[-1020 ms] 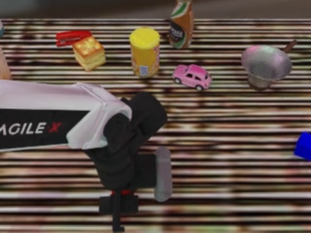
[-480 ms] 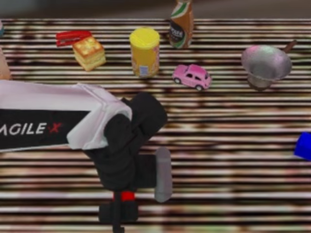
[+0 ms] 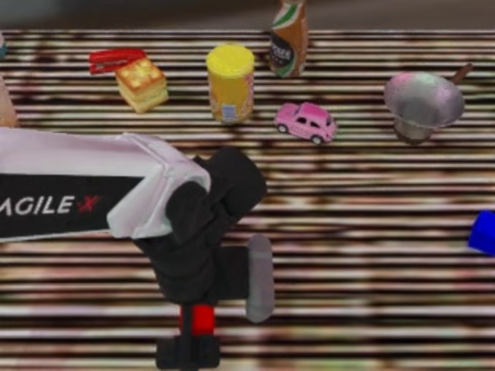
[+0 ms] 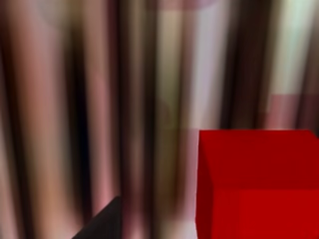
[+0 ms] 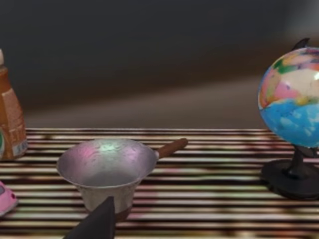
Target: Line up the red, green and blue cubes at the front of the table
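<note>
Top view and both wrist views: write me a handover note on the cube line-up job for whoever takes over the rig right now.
Left gripper: low over the front of the table, left of centre, right at the red cube. Whether it grips the cube cannot be told.
Right gripper: out of the top view, parked facing the metal pot and the globe.
Blue cube: at the top view's right edge, mid-depth, untouched.
Green cube: not in any view.
Done: red cube is at the front.
Left: confirm red is set down, then bring green and blue into line beside it.
</note>
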{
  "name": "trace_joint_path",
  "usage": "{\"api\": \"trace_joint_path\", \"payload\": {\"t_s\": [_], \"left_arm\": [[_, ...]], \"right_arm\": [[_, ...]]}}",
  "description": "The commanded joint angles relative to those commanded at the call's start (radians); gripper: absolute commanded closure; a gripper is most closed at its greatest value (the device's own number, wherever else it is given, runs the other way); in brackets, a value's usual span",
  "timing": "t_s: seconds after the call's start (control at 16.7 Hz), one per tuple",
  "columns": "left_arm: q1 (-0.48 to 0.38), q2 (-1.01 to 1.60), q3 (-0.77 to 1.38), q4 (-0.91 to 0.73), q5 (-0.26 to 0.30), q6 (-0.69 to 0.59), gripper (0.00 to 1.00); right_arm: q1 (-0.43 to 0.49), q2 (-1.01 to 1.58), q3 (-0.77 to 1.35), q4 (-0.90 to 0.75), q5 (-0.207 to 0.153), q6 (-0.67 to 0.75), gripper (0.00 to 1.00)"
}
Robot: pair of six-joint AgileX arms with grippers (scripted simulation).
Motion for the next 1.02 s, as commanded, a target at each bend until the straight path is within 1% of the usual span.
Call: {"api": "trace_joint_path", "payload": {"t_s": [0.24, 0.66, 1.02], "left_arm": [[-0.001, -0.006, 0.014, -0.017, 0.000, 0.004, 0.00], [0.021, -0.100, 0.156, -0.262, 0.000, 0.002, 0.00], [0.020, -0.106, 0.168, -0.278, 0.000, 0.001, 0.00]], "right_arm": [[0.000, 0.000, 0.000, 0.000, 0.000, 0.000, 0.00], [0.000, 0.000, 0.000, 0.000, 0.000, 0.000, 0.00], [0.000, 0.000, 0.000, 0.000, 0.000, 0.000, 0.00]]}}
